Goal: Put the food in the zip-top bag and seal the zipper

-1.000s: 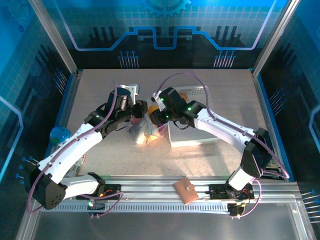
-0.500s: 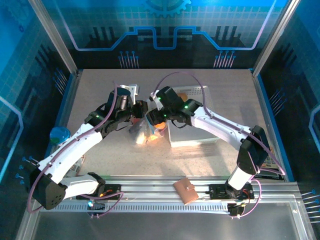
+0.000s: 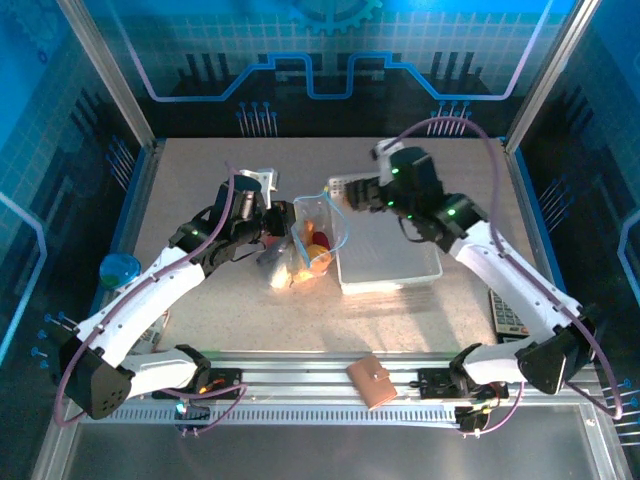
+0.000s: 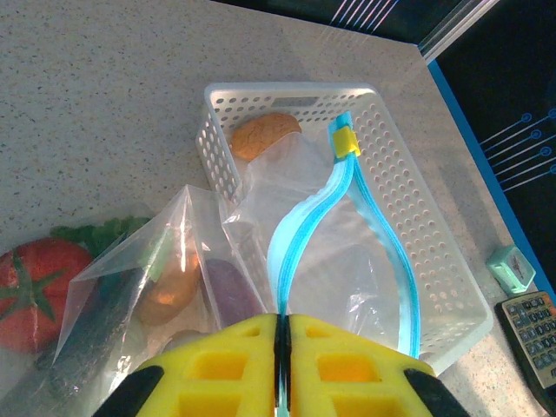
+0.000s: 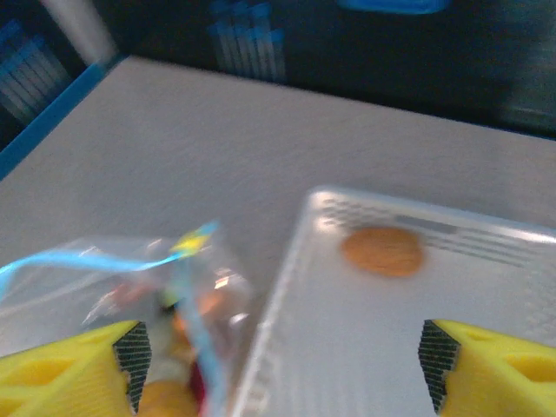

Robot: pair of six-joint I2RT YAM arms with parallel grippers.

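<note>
The work surface is formed by a speckled beige table top (image 3: pixel 200 190). Blue edge strips (image 3: pixel 541 240) are fitted along it at 3 and 9 o'clock, and a slotted aluminium rail (image 3: pixel 300 385) at 6 o'clock. A blue translucent back panel (image 3: pixel 320 50), printed with circuit-line graphics, is mounted at 12 o'clock. Similar side panels (image 3: pixel 40 150) are framed by slanted aluminium posts (image 3: pixel 105 70). Soft shadows are cast on the table top.
</note>
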